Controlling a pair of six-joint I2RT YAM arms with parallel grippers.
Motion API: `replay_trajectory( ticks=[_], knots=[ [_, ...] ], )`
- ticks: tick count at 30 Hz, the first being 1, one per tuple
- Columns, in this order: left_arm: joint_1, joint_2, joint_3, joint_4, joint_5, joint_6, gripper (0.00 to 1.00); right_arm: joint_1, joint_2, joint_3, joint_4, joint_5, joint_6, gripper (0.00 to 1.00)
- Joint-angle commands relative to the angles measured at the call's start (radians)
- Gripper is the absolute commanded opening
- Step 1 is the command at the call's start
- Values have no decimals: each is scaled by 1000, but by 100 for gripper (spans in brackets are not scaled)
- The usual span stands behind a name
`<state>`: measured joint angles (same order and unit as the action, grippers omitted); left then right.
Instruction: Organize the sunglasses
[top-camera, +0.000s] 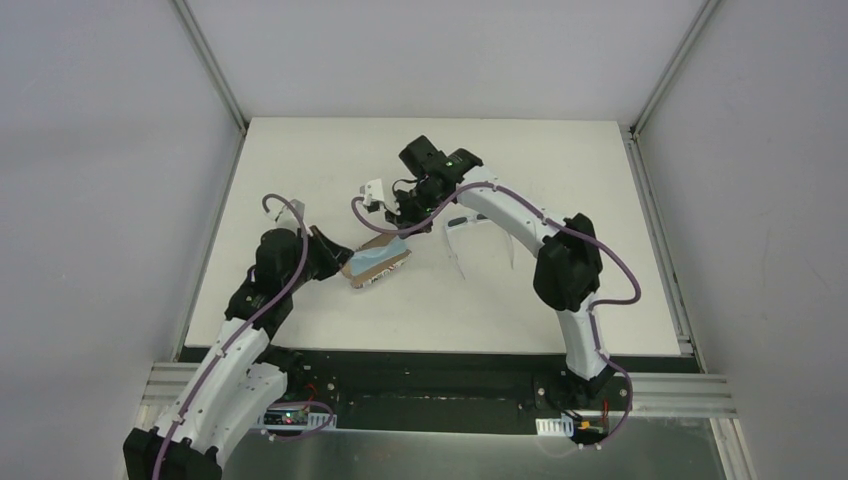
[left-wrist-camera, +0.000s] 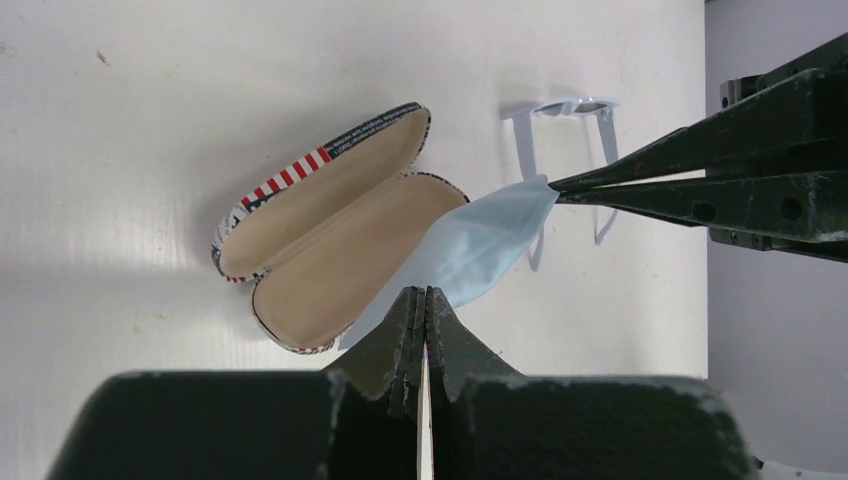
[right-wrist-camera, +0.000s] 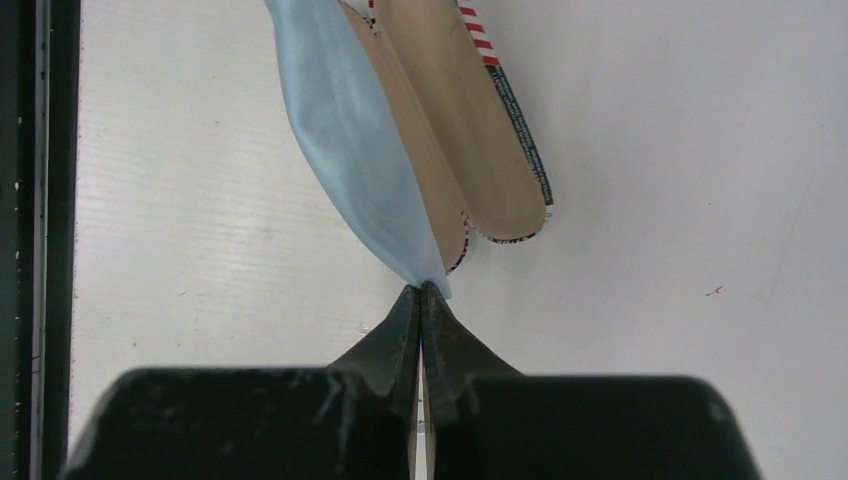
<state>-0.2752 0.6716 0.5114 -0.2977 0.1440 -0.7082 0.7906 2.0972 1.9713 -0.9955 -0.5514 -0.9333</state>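
The sunglasses (left-wrist-camera: 572, 107) lie on the white table with their thin white temple arms spread. In the top view the sunglasses (top-camera: 455, 250) sit just right of the open case (top-camera: 372, 268), partly under the right arm. The case (left-wrist-camera: 330, 235) shows its tan lining and striped rim. A light blue cloth (left-wrist-camera: 470, 245) hangs stretched over the case's open half between both grippers. My left gripper (left-wrist-camera: 425, 292) is shut on the cloth's near edge. My right gripper (right-wrist-camera: 422, 288) is shut on the cloth (right-wrist-camera: 350, 130) at its far corner, beside the end of the case (right-wrist-camera: 480, 130).
The white table (top-camera: 560, 170) is walled by grey panels on the left, right and back. The black base rail (top-camera: 440, 375) runs along the near edge. The right arm's elbow (top-camera: 567, 265) stands over the table right of the sunglasses.
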Motion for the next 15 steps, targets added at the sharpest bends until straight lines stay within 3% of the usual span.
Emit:
replay_trajectory(
  ticks=[1, 10, 15],
  knots=[
    [-18, 13, -23, 26, 55, -78, 0, 21, -64, 23, -83, 19, 10, 0],
    [-112, 19, -24, -4, 34, -137, 0, 33, -67, 7, -131, 38, 19, 0],
    [-152, 35, -29, -41, -47, -145, 0, 33, -45, -19, -117, 54, 18, 0]
  ],
)
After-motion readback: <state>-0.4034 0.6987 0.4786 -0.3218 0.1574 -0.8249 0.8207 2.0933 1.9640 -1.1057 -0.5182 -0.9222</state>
